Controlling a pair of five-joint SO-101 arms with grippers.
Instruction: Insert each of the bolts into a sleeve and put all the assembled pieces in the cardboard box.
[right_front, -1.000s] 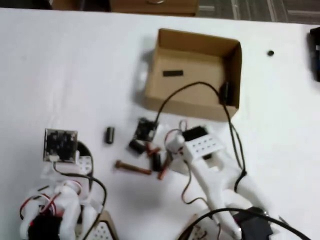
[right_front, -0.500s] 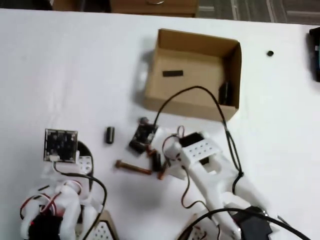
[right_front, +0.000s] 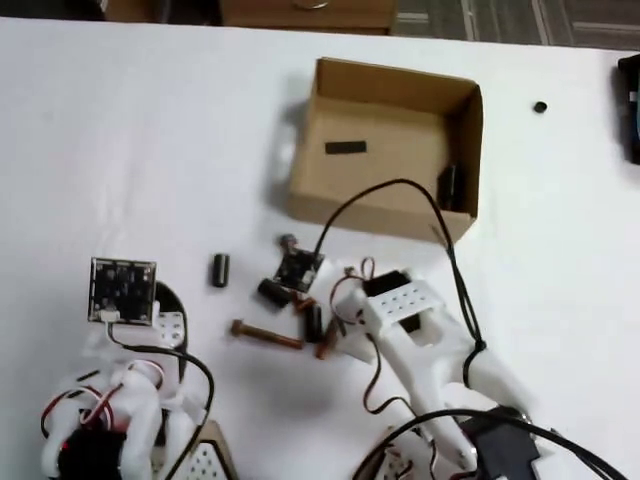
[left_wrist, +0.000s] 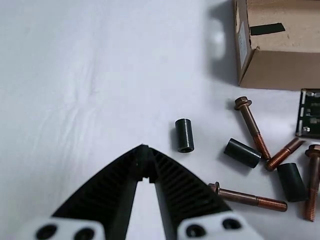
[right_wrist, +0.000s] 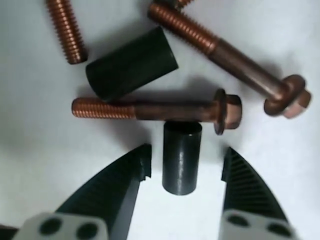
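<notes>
Sleeve (right_wrist: 181, 159) lies on the counter (right_wrist: 30, 150) between the released, wide-spread right pincer (right_wrist: 186, 152), touching neither side. A bolt (right_wrist: 150, 109) lies crosswise just beyond it, then a second sleeve (right_wrist: 131, 64). The left pincer (left_wrist: 145, 176) is clenched on nothing, short of a lone sleeve (left_wrist: 184, 135). Farthest stands the box (right_front: 385, 212), with a dark piece (right_front: 450, 185) inside.

Bright, diffuse light washes the white counter (right_front: 150, 120), nearly to glare in the high view. The cardboard box (right_front: 385, 150) throws a soft grey shadow onto the counter beside its wall on the left arm's side. In the right wrist view, bolts (right_wrist: 155, 109) and a sleeve (right_wrist: 181, 156) cast faint, soft-edged shadows, and the sleeve carries a dull sheen.
</notes>
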